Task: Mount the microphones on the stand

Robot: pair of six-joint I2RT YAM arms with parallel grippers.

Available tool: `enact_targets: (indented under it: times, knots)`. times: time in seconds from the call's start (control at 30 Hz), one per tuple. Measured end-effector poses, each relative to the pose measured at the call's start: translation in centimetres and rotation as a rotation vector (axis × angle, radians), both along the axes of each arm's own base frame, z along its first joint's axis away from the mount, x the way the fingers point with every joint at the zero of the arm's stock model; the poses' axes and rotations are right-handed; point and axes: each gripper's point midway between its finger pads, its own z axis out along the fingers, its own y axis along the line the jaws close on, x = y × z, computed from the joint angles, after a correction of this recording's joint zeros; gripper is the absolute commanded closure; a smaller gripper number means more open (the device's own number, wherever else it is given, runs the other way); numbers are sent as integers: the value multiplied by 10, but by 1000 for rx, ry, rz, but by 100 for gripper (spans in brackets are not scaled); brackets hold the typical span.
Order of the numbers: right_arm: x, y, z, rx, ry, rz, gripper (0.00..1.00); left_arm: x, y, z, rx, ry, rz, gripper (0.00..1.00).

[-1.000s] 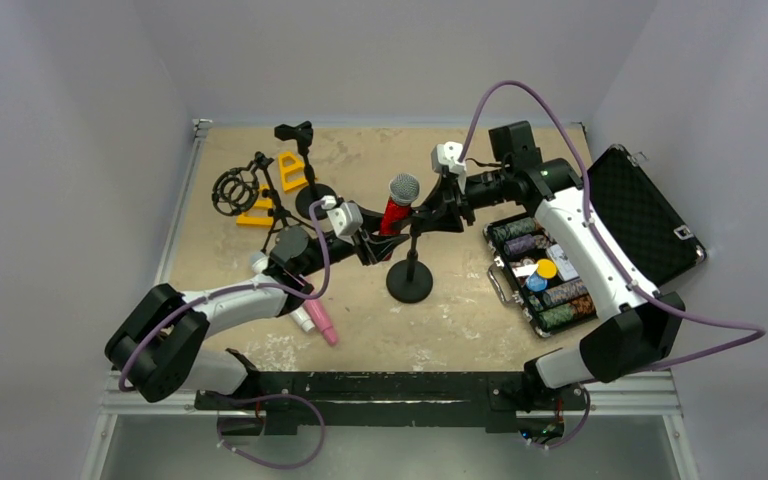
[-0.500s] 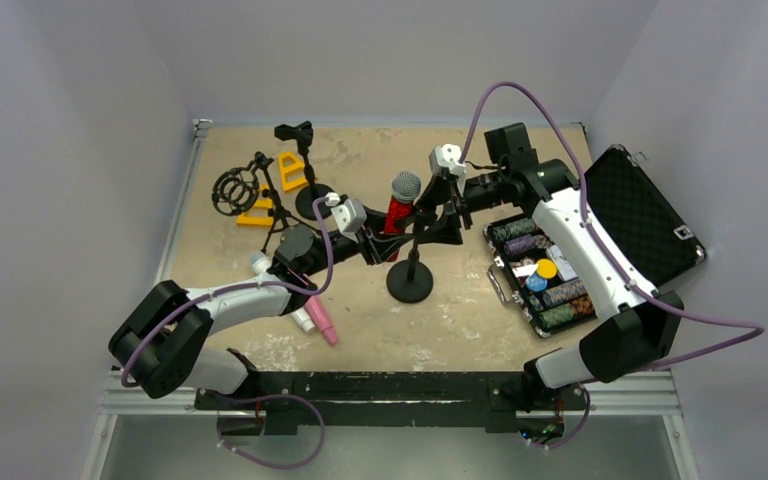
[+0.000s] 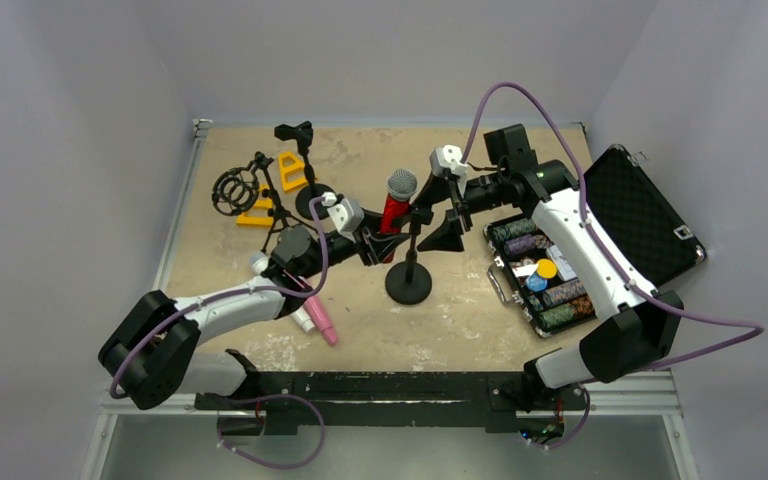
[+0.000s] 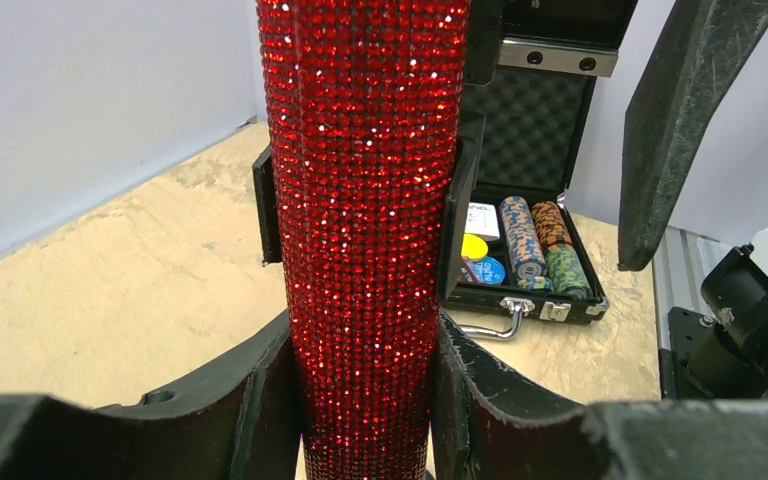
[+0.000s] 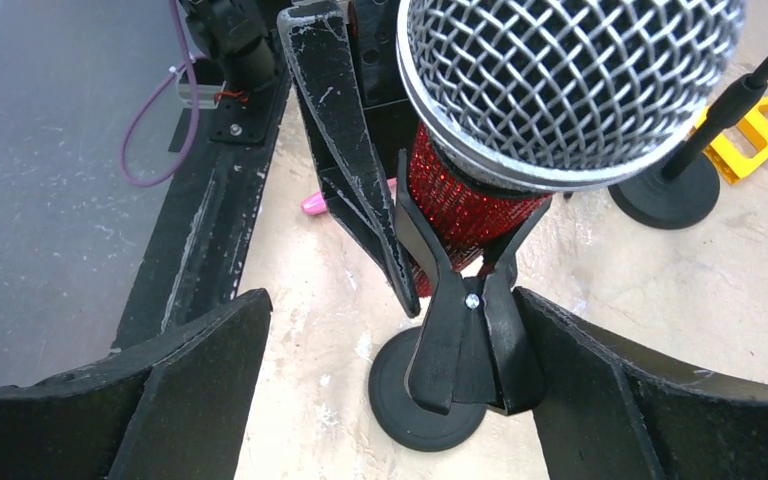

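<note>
1. Pink microphone (image 3: 322, 325) lies on the table (image 3: 480, 320) by the left arm, unmounted.
2. Left gripper (image 4: 365, 365) is clamped on the red microphone (image 4: 360, 200), which stands upright.
3. Red microphone sits in the clip (image 5: 465, 330) of the stand (image 3: 409, 283).
4. Right gripper (image 3: 440, 215) has its jaws wide apart either side of the clip, holding nothing.
5. Step: seating the first mic. Next, probably, the left gripper releases gently without tipping the stand.

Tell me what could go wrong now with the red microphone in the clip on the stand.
The clip pinches the red microphone only just below its head, so it may tip once the left jaws let go. The left jaws clamp its body; pulling away sideways could drag the stand over.
</note>
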Motion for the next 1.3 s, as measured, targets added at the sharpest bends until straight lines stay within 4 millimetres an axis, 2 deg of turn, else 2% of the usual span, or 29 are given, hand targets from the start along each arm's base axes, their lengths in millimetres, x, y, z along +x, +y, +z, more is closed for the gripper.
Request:
enact_targets:
  times: [0.03,0.1,0.13,0.23,0.5,0.57,0.7,1.03,1.3]
  knots:
    - [0,0,0,2,1,1,6,-1,1,0,1,3,4,52]
    - [-1,0,0,4,8,2,5,-2,5,1,2,9,18,37]
    - [-1,0,1,6,10,2,5,-3,5,2,2,9,21,34]
    - [-2,0,2,14,18,5,5,-3,11,11,-13,-1,44,28]
    - [-1,-1,2,14,25,-1,4,-5,20,11,-14,8,81,14]
    - [-1,-1,2,14,26,-2,4,-7,23,16,-22,-3,85,1]
    - [0,-2,2,15,23,-5,4,-17,33,24,-27,-31,94,1]
    - [0,-9,10,26,-15,-22,3,-44,67,28,10,-21,142,1]
    - [-1,-35,11,58,-39,-94,2,-54,109,37,58,35,285,1]
